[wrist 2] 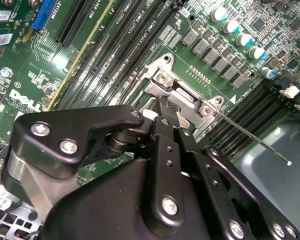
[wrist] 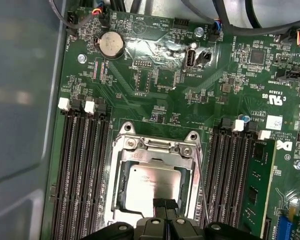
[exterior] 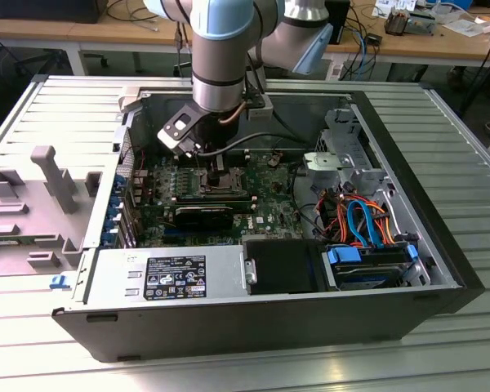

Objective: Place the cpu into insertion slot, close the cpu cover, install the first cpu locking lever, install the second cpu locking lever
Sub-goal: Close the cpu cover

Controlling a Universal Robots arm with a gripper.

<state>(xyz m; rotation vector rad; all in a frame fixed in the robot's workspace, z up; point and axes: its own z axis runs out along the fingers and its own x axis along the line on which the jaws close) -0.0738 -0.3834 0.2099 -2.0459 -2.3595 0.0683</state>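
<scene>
The cpu (wrist: 150, 182) lies flat in the insertion slot (exterior: 229, 175) on the green motherboard, its dull silver top showing through the cutout of the cpu cover (wrist: 157, 146). The cover lies down over the chip. My gripper (wrist: 165, 204) hangs over the socket's edge with its black fingertips pressed together, shut, nothing visible between them. In the second wrist view the gripper (wrist 2: 165, 106) tip sits at the socket's metal bracket (wrist 2: 182, 95). A thin locking lever (wrist 2: 250, 137) sticks out free past the socket; a lever wire (wrist: 203, 192) runs along the socket's side.
Long black memory slots (wrist: 85, 170) flank the socket, and a green memory module (wrist: 255, 185) stands in one bank. The open case (exterior: 441, 204) walls surround the board; a power supply (exterior: 163, 278) and cabled drive cage (exterior: 367, 229) sit nearby. A grey fixture (exterior: 49, 188) lies on the table.
</scene>
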